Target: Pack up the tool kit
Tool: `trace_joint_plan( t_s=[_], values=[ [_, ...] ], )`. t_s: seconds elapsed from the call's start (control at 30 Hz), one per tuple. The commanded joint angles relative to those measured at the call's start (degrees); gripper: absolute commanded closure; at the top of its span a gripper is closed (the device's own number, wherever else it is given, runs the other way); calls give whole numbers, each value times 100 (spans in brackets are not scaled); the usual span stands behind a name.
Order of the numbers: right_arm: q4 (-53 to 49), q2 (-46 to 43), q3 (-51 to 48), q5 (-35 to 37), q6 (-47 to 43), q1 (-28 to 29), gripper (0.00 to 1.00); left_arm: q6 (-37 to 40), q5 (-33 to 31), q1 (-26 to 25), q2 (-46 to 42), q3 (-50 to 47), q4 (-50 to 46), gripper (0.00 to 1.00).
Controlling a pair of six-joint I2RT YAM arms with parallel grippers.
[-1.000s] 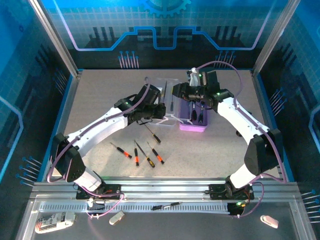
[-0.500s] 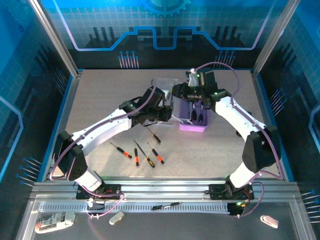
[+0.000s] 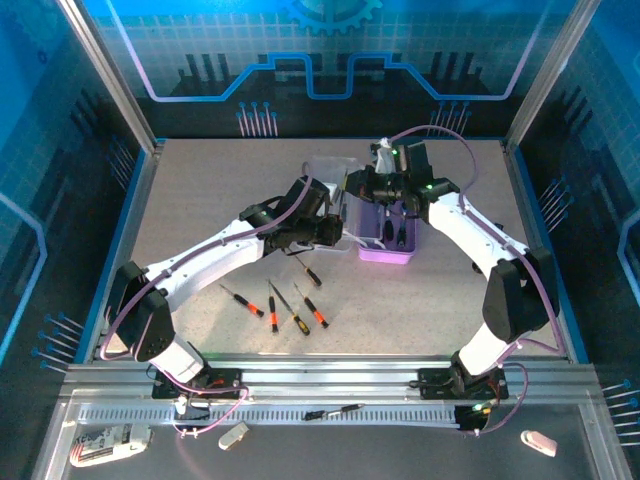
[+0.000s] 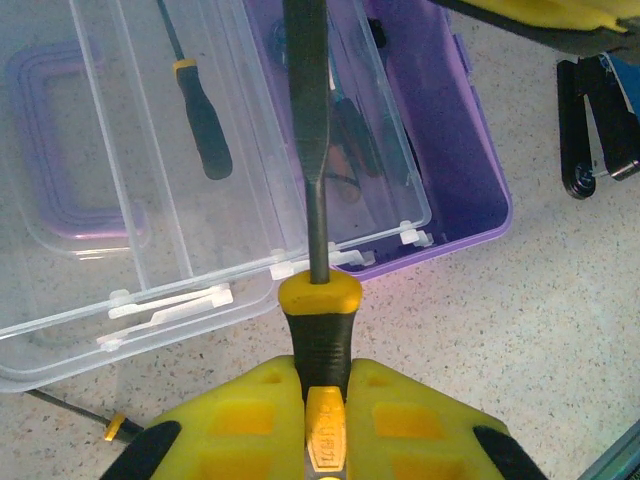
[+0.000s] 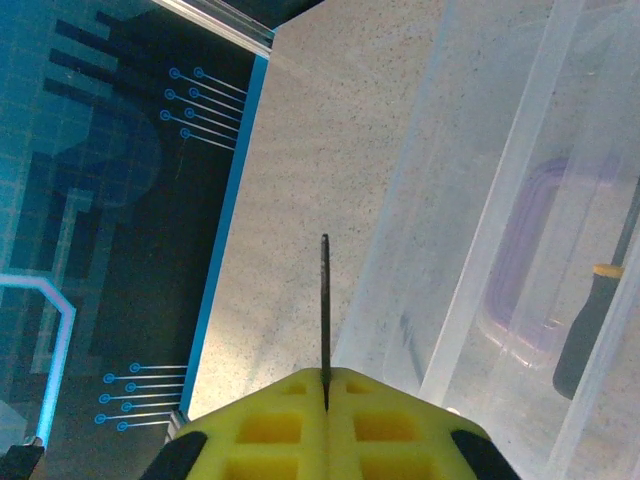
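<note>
My left fingers (image 4: 285, 405) are clamped tight on the black-and-yellow handle of a screwdriver (image 4: 318, 325). Its shaft reaches out over the open case (image 3: 385, 253). My right fingers (image 5: 310, 395) are fully closed, with a thin dark shaft poking out between them. I judge that to be the tip of the same tool, so both arms would have it at once, above the seam between the lid (image 4: 150, 230) and the base (image 4: 470, 170).

I read this as a handover, or a steadying grip, ahead of laying the tool in the base. With two grips on one thin shaft, I must not let the arms pull against each other. One side should let go before the other travels. Then I would turn the tool along the base's long side, carry it clear of the lid's raised edge and latch tabs, and bring it low before releasing so it cannot bounce out.

The purple base sits at the far middle of the tabletop (image 3: 200, 200). It already holds some packed screwdrivers (image 3: 392, 225) lying lengthways, though I cannot count them. The clear lid lies open flat to the base's left. A black-handled screwdriver (image 4: 205, 130) shows through the lid, and I cannot tell whether it lies in it or under it. Several loose screwdrivers (image 3: 290, 310) wait on the tabletop nearer the arms.
</note>
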Motion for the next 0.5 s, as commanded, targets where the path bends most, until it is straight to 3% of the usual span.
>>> trace_joint_plan(
  t_s=[0.0, 0.23, 0.3, 0.37, 0.47],
  values=[
    [310, 25, -90, -130, 90, 100, 96, 139, 3, -60, -175, -126, 141, 86],
    [417, -41, -152, -81, 85, 104, 99, 107, -27, -53, -231, -272, 288, 76],
    [406, -19, -124, -21, 71, 96, 99, 105, -62, -47, -241, -268, 295, 62],
    [367, 45, -25, 5, 60, 79, 99, 106, -84, -53, -270, -246, 263, 60],
    [242, 150, 209, 52, -96, 45, 100, 179, -131, -47, -402, -203, 203, 44]
  ],
)
